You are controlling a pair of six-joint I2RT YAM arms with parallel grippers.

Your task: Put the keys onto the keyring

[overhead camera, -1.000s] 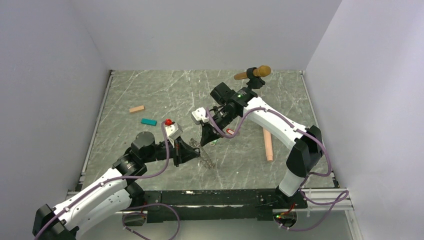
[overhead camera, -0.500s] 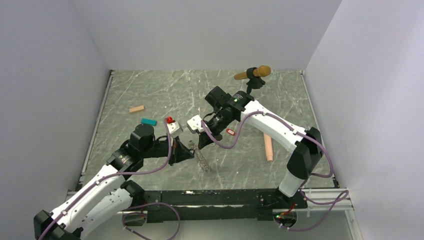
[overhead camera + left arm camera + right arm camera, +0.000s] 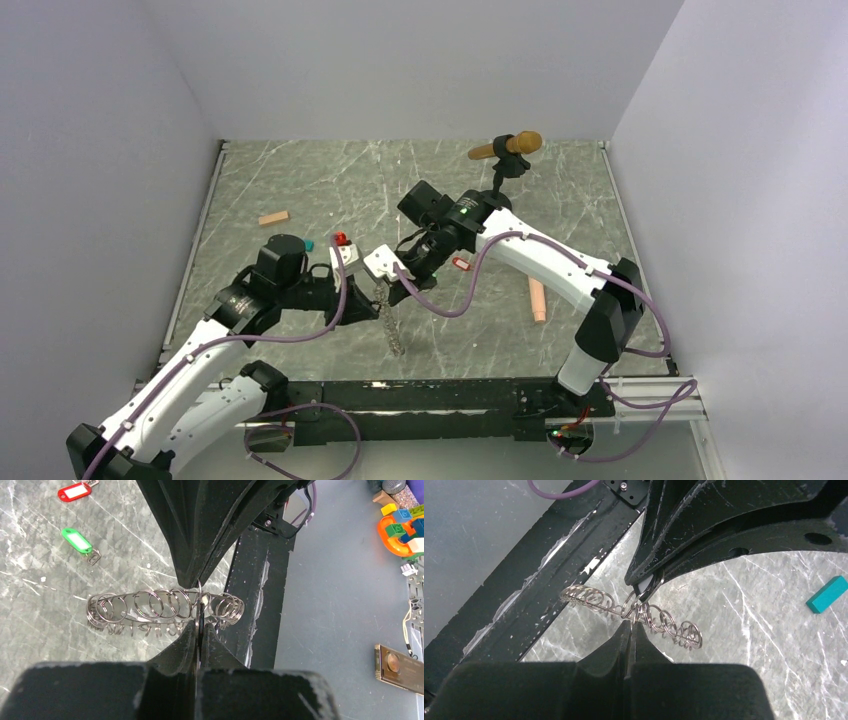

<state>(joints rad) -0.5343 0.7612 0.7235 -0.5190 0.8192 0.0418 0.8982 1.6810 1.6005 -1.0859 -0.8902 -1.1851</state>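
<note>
Nearest the front rail, the left gripper (image 3: 200,630) is pinching fully closed on the keyring (image 3: 150,607), holding it up off the table (image 3: 300,180). The right gripper (image 3: 631,627) is clamping the same ring from the opposite side, its jaws also fully together. Over the last second both arms have been carrying the ring together, away from the middle of the table and toward the left and the near edge. The right arm is now stretching further across to keep its hold.

Just beyond, the green-tagged key (image 3: 77,539) and the red-tagged key (image 3: 74,491) are lying flat on the table, apart from the ring and untouched. Further back, a teal block (image 3: 826,601) is sitting to the left.

Judging from this, no key is going onto the ring yet. With both grippers occupied, one will probably need to let go to fetch a key.
</note>
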